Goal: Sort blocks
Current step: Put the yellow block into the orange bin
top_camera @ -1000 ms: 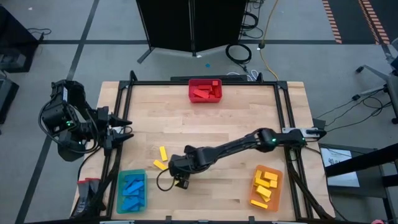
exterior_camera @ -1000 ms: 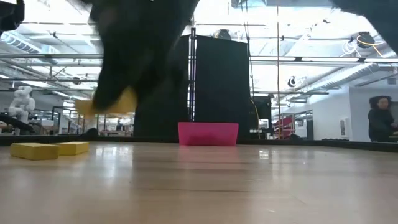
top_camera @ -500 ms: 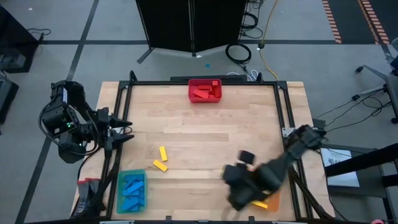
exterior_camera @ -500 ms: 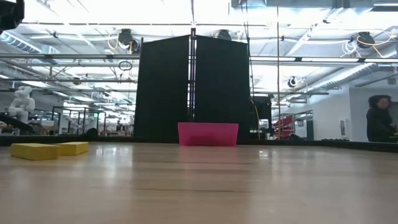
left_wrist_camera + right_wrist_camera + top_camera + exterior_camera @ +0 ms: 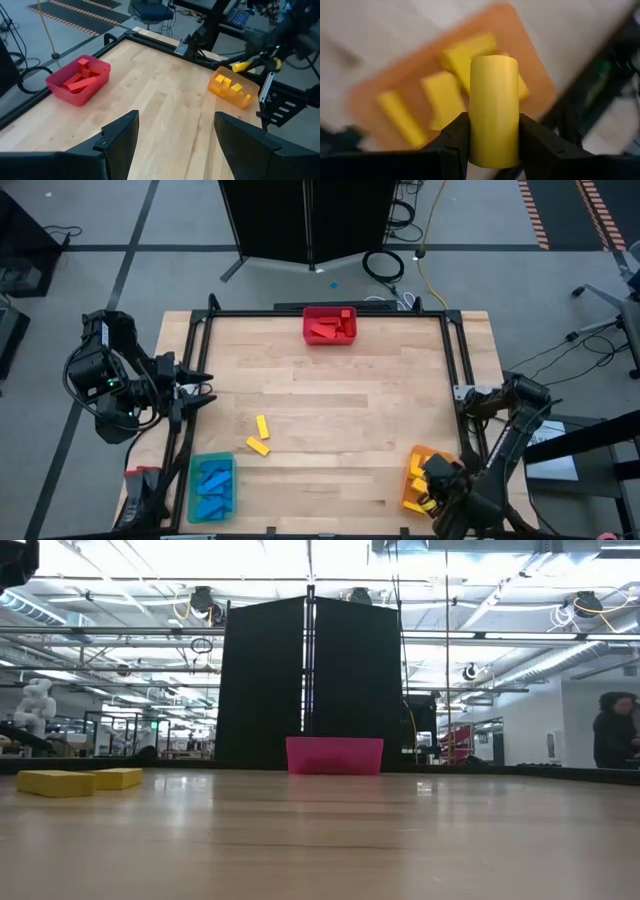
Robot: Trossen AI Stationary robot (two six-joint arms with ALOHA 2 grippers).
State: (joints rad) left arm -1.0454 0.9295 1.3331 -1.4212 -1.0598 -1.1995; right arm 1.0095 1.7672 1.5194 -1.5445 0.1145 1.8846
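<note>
Yellow block (image 5: 493, 110) in right pincer (image 5: 490, 132)

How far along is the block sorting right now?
Mostly done: red blocks fill the red bin, blue blocks the green bin, and several yellow blocks lie in the orange bin. In hand: the right gripper holds a yellow block above that bin. Left: two yellow blocks on the table. The left gripper waits open at the table's left edge.
</note>
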